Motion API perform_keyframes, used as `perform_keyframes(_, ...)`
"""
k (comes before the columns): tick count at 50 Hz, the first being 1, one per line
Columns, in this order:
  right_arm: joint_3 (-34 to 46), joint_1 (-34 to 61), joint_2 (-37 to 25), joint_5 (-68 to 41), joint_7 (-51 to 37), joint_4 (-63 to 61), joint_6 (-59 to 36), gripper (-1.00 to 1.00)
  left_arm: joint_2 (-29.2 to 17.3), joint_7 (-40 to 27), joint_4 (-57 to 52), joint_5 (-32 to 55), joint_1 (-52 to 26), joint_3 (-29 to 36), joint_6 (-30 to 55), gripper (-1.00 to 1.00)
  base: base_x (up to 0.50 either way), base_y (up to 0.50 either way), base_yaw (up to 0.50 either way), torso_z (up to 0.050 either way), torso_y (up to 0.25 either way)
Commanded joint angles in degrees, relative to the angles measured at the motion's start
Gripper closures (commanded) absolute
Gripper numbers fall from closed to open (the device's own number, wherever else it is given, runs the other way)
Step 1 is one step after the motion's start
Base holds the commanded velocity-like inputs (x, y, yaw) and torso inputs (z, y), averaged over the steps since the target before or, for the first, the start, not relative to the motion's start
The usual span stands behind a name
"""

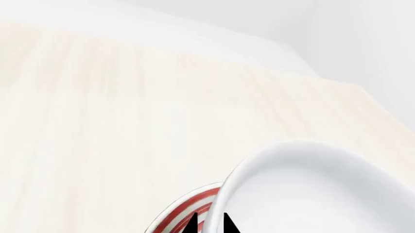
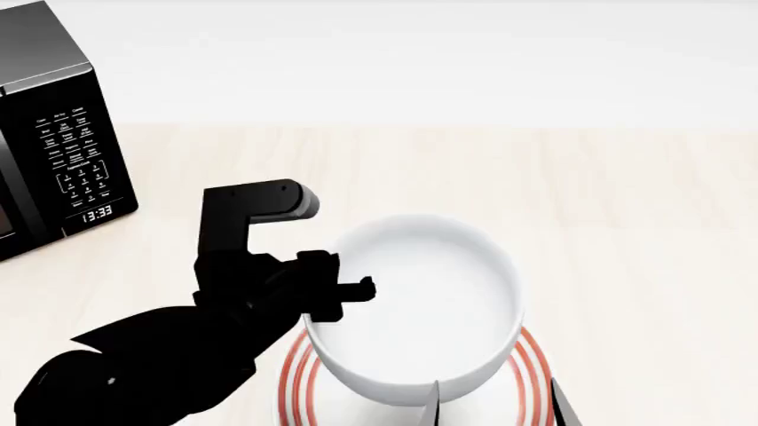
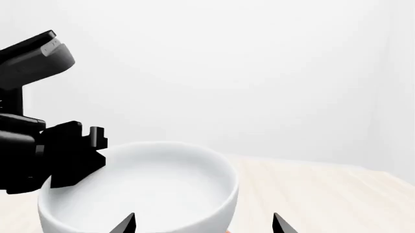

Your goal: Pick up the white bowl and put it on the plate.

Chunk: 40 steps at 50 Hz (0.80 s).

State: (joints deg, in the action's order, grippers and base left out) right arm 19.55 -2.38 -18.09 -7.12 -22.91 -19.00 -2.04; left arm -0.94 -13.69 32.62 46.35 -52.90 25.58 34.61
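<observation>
Left wrist view: the white bowl (image 1: 311, 189) fills the near corner, its rim passing between the two dark fingertips of the left gripper (image 1: 209, 224), which is closed on that rim. A sliver of the red-ringed plate (image 1: 188, 211) shows beside and beneath the bowl. Whether the bowl's foot touches the plate is cut off.

Head view: the bowl (image 2: 414, 306) sits over the plate (image 2: 296, 373), shifted toward 12 o'clock of the plate's middle. The left gripper (image 2: 343, 297) clamps the bowl's rim at 9 o'clock. The right gripper (image 2: 495, 401) shows only two tips at the frame edge, at 5 o'clock of the bowl. A black microwave (image 2: 53, 133) stands at 10 o'clock.

Right wrist view: the bowl (image 3: 139, 187) lies straight ahead; the right gripper (image 3: 202, 224) is spread wide and empty, one tip before the bowl, the other beside it. The plate is hidden.
</observation>
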Motion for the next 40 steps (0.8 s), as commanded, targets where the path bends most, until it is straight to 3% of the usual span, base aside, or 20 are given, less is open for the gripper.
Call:
perform_keyframes(1,0.24,0.09,-0.14,-0.14,-0.07,0.35,0.22,-1.00,0.44,0.52,5.31,2.02,-1.13,3.53,-5.49,1.00,0.00,0.00,0.00,0.000,0.000)
perform_keyframes(40,0.71,0.11,-0.72,-0.52,-0.73,0.35,0.32,-1.00,-0.01,1.02,12.49,7.54,-1.97,12.63,-11.98,1.00,0.00,0.00,0.00,0.000,0.001)
